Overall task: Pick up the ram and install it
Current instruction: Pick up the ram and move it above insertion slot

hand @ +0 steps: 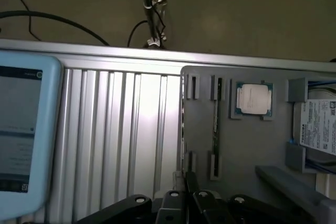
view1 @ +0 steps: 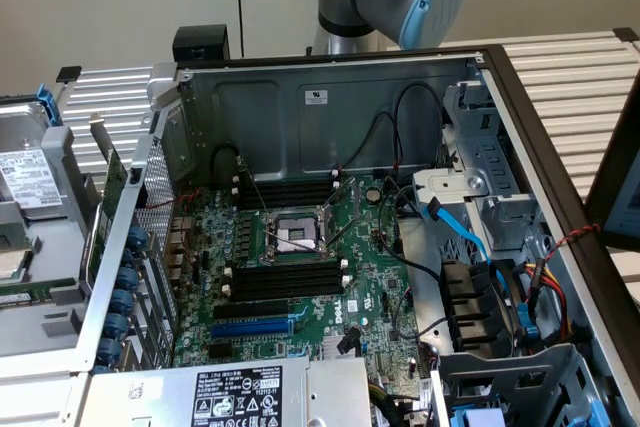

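The ram (hand: 215, 124), a thin green stick seen edge-on, stands in a gray tray (hand: 252, 150) between slotted posts, just ahead of the gripper (hand: 188, 182), whose fingers are pressed together and hold nothing. The tray's edge runs beside the fingertips. Beyond that edge lies an open ribbed metal surface (hand: 121, 129), and a processor (hand: 254, 99) sits past the ram.

Exterior view is evenly lit; wrist view is dim, with glare on the ribbed metal table (hand: 143, 121).
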{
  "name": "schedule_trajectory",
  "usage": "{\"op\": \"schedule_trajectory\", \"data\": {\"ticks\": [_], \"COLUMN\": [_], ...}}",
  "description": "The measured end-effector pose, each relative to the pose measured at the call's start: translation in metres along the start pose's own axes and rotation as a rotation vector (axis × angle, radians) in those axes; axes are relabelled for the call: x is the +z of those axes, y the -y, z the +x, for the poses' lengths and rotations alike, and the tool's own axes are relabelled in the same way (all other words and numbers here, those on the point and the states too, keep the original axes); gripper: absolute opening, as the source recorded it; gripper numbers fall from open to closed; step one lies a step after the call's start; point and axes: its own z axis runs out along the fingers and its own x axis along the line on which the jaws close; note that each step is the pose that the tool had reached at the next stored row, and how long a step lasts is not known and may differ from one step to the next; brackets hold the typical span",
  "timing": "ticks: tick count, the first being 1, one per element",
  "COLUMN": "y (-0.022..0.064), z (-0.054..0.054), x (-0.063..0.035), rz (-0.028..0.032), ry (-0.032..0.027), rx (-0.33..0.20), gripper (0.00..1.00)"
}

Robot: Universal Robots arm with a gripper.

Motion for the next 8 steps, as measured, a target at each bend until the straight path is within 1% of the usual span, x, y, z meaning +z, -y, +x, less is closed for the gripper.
{"op": "schedule_trajectory", "data": {"ticks": [8], "y": [0.021], "z": [0.007], "x": [-0.0369], "rz": [-0.0037], "ry": [0.0003], "rx": [0.0], "gripper": [0.13]}}
